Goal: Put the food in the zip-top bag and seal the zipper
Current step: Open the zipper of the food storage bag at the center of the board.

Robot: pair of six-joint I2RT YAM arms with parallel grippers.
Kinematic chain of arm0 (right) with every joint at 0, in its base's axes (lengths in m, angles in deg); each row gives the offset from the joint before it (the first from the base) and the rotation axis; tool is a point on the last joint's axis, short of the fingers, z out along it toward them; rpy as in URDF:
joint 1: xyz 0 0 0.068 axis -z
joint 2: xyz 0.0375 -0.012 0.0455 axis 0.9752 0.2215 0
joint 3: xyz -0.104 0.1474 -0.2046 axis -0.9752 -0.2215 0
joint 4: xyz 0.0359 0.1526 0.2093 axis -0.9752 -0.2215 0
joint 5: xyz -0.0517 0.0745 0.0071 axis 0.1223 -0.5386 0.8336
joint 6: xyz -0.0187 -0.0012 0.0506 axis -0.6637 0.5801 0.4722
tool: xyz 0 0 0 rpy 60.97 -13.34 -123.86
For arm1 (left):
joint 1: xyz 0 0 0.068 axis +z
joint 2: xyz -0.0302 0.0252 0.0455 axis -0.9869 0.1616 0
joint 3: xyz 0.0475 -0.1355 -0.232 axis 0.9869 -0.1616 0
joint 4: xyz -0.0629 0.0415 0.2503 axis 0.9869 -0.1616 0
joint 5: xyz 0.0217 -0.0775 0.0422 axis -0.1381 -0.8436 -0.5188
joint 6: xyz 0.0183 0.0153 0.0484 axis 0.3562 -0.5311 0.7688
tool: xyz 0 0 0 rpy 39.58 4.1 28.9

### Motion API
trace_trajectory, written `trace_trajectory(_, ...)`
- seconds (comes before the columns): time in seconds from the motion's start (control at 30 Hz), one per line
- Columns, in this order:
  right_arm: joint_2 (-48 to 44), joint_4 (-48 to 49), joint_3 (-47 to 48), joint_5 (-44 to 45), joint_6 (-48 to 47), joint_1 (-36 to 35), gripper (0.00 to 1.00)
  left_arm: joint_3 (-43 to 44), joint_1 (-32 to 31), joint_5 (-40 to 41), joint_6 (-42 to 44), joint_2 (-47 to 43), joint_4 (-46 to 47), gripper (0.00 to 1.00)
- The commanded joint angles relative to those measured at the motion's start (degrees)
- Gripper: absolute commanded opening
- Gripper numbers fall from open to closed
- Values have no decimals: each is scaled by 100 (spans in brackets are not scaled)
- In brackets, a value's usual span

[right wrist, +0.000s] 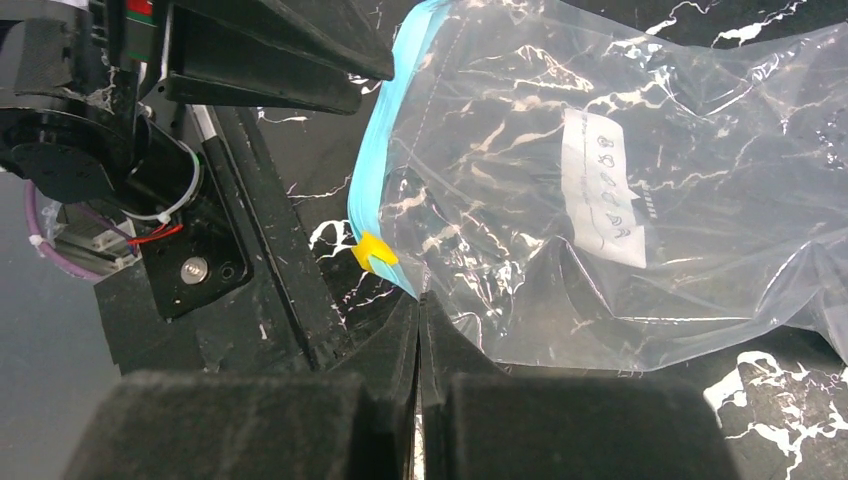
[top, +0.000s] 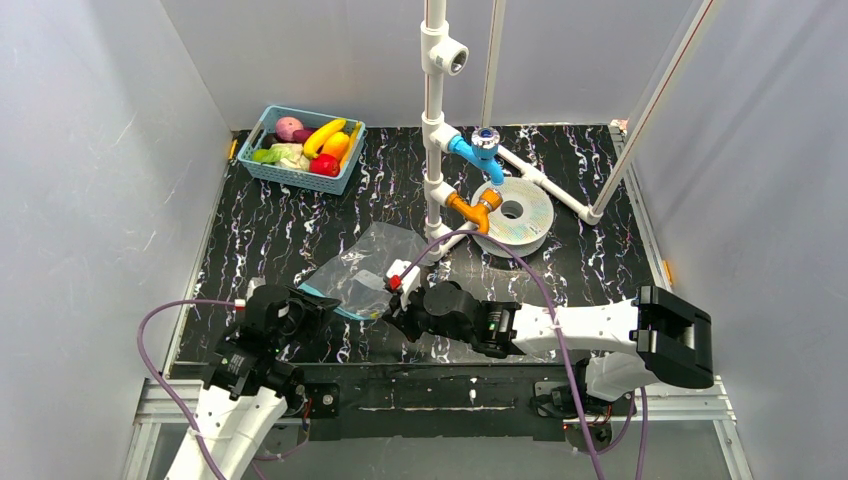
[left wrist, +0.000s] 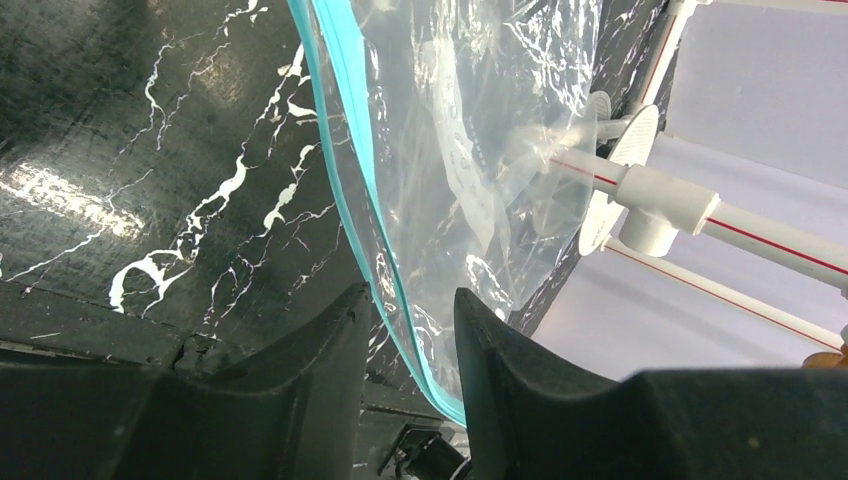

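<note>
The zip-top bag (top: 365, 268) lies crinkled and clear on the black marbled table, its white label (right wrist: 600, 190) facing up. Its zipper (left wrist: 362, 180) is a teal strip along the near-left edge, with a yellow slider tab (right wrist: 372, 252) close to one end. My left gripper (left wrist: 408, 295) stands open, and the zipper edge runs through the gap between its fingers, nearer the right one. My right gripper (right wrist: 420, 298) is shut, with the bag's teal corner pinched at its tips. The food (top: 318, 140) sits in a blue basket (top: 268, 172) at the far left.
A white pipe frame (top: 435, 120) with blue and orange fittings rises from mid-table just behind the bag. A round grey spool (top: 512, 212) lies to its right. White enclosure walls close in on both sides.
</note>
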Motion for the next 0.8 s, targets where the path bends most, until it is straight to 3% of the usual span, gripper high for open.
trace_trajectory(0.0,-198,221,-34,-210,-103,7,1,-71,-16,83,-12,83,262,33)
trace_trajectory(0.37,-220,232,-37,-319,-92,-1,1,-269,-16,-36,75,271,540,25)
trace_trajectory(0.77,-280,212,-76,-419,-70,-6,1,-526,-16,-371,15,133,573,29)
